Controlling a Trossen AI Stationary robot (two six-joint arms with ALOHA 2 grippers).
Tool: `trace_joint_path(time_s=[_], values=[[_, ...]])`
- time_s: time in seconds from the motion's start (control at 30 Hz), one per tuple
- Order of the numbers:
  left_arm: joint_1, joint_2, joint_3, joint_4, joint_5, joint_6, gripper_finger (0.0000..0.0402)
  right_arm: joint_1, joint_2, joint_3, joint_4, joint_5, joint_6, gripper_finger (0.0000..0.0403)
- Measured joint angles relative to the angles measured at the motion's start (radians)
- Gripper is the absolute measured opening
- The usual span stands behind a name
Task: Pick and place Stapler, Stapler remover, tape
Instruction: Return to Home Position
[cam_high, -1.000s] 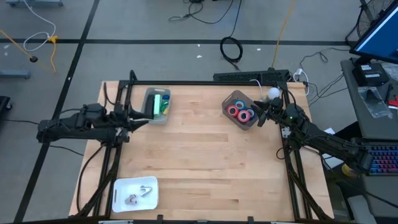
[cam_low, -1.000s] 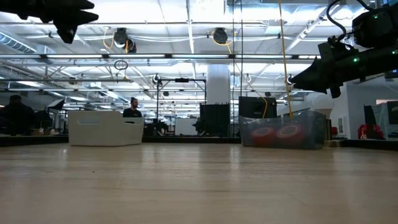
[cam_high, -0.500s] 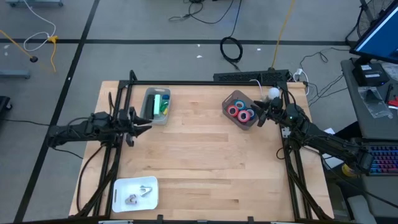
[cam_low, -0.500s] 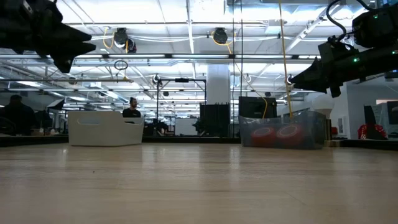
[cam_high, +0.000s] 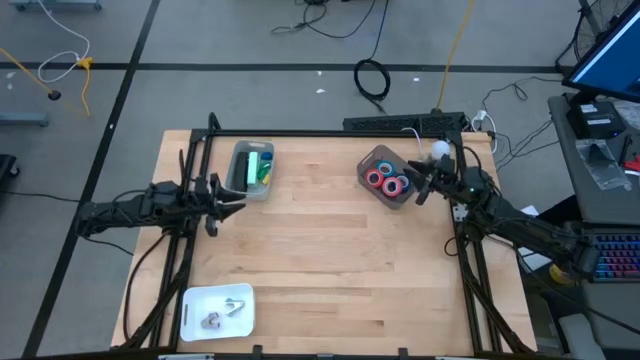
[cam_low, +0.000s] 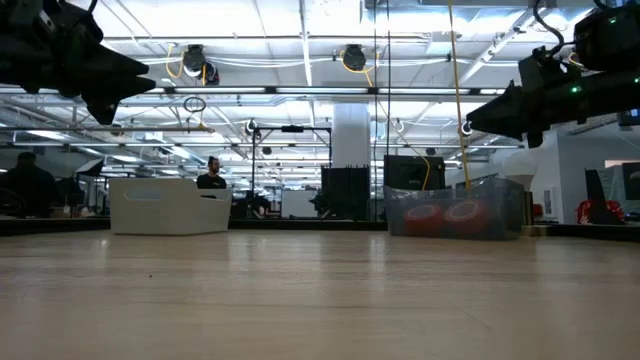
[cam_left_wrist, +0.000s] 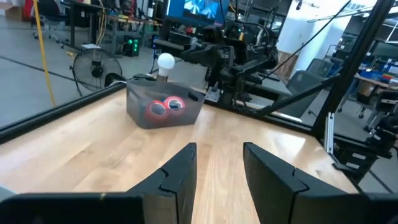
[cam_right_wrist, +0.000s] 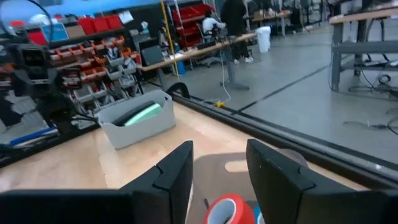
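Left jaws and right jaws both gape apart, empty. The right jaws hang above the tape bin (cam_low: 505, 212); retracting low could clip its rim, shoving it.

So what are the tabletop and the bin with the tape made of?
Tabletop: looks like wood, butcher-block style, with pale glued strips and visible grain, low sheen. Bin: probably smoky translucent plastic, smooth, since the red tape rolls show through its wall in the low view.

On the tabletop (cam_high: 320, 260), the left bin (cam_high: 240, 172) sat at the back; the right bin (cam_high: 381, 156), also at the back, held tape rolls (cam_high: 377, 179); a tray (cam_high: 200, 300) lay front left.
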Motion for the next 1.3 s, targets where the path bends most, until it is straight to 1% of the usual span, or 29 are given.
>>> trace_joint_path(time_s=[0.1, 0.17, 0.27, 0.43, 0.53, 0.63, 0.8, 0.93, 1.1, 1.2, 1.3], values=[[0.0, 0.0, 0.0, 0.001, 0.0, -0.001, 0.0136, 0.006, -0.03, 0.0, 0.0, -0.038, -0.003, 0.0141], [0.0, 0.0, 0.0, 0.0, 0.004, 0.0, 0.0136, 0.018, -0.058, 0.0, 0.012, -0.039, -0.007, 0.0141], [0.0, 0.0, 0.0, 0.002, 0.007, -0.001, 0.0136, 0.032, -0.104, 0.021, -0.036, -0.037, -0.024, 0.0141], [0.0, 0.0, 0.0, 0.001, 0.008, -0.01, 0.0136, 0.065, -0.172, 0.116, -0.316, -0.033, -0.026, 0.0141], [0.0, 0.0, 0.0, -0.001, 0.008, -0.013, 0.0136, 0.088, -0.2, 0.177, -0.446, 0.02, -0.03, 0.0141], [0.0, 0.0, 0.0, -0.001, 0.008, 0.002, 0.0136, 0.116, -0.218, 0.185, -0.518, 0.075, -0.042, 0.0141], [0.0, 0.0, 0.0, -0.001, 0.007, 0.03, 0.0136, 0.158, -0.231, 0.13, -0.524, 0.148, -0.033, 0.0141], [0.0, 0.0, 0.0, -0.001, 0.007, 0.056, 0.0136, 0.174, -0.249, 0.117, -0.518, 0.176, -0.057, 0.0141], [0.0, 0.0, -0.011, 0.003, 0.007, 0.063, 0.0136, 0.176, -0.282, 0.114, -0.536, 0.178, -0.092, 0.0141], [0.0, 0.0, -0.018, -0.001, 0.007, 0.063, 0.0136, 0.176, -0.298, 0.077, -0.488, 0.178, -0.091, 0.0142], [0.0, 0.0, -0.018, 0.004, 0.007, 0.065, 0.0136, 0.176, -0.307, 0.031, -0.388, 0.174, -0.09, 0.0142]])
